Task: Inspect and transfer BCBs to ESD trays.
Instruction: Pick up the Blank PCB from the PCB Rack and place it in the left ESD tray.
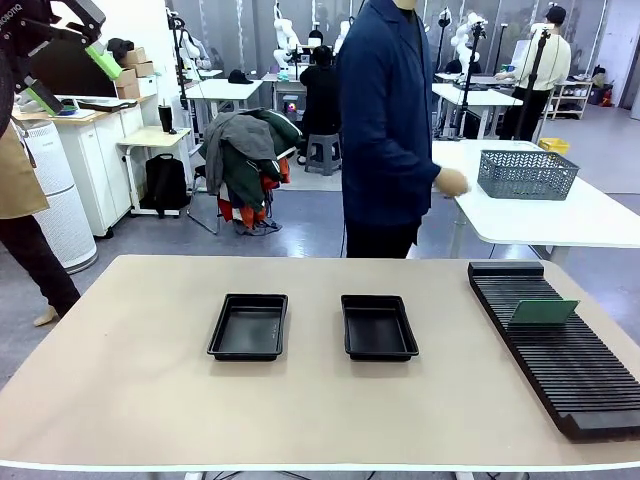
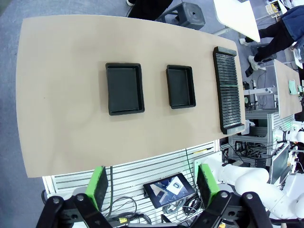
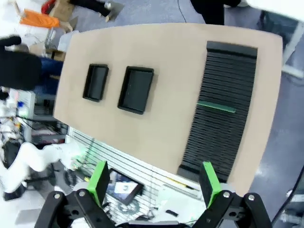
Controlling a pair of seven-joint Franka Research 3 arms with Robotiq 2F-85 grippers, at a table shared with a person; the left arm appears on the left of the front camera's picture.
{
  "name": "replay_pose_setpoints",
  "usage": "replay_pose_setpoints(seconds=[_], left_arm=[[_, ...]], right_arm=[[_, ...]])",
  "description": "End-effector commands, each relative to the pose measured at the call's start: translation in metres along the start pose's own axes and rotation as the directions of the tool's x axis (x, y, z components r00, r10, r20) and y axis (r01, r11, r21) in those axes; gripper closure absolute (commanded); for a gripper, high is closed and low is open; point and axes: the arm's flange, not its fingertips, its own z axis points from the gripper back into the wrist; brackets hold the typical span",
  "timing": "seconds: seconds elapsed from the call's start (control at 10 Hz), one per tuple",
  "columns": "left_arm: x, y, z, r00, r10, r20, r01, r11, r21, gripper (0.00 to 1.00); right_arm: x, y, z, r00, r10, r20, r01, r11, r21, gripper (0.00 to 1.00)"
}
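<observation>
- Hanging high above the table's left end, the left claw (image 2: 153,184) had its green pads spread wide, with nothing between them.
- Left of the table's middle lay the left ESD tray (image 1: 249,328), empty. Just beyond a strip of bare table (image 1: 130,380) to its right lay the right ESD tray (image 1: 378,328), also empty.
- Farther right, along the table's right edge, the long black slotted rack (image 1: 575,380) carried one BCB (image 1: 543,312), standing on edge in a slot partway along.
- The right claw (image 3: 154,184) hovered high over that side, its jaws equally wide and holding nothing.
- The board was thin and upright, so a claw descending off-line would likely pinch only a corner. It could also tip the board across the ribs or wedge it in its slot.
- A board let go while tilted could catch a tray's flared rim and end up half out of the tray.
- A person (image 1: 385,130) in a dark blue coat stood at the far side, one hand (image 1: 452,182) near a grey mesh basket (image 1: 527,173) on the white table behind. A reach across the shared table during a descent could bring that hand into an arm's path.
- The table was beige, matte and smooth, with rounded corners.
- The room was an open workshop with a grey floor, white tables, a chair heaped with clothes and other people farther off.
</observation>
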Motion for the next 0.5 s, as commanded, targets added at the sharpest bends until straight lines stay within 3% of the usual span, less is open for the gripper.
replay_pose_setpoints(seconds=[0.0, 0.4], left_arm=[[0.000, 0.002, -0.001, 1.000, 0.004, -0.002, -0.004, 1.000, -0.007, 0.00], [0.000, 0.002, -0.001, 1.000, 0.004, -0.002, -0.004, 1.000, -0.007, 0.00]], right_arm=[[-0.004, -0.009, -0.027, 0.986, 0.164, -0.019, -0.165, 0.984, -0.061, 0.00], [-0.004, -0.026, -0.071, 0.887, 0.447, -0.121, -0.457, 0.886, -0.076, 0.00]])
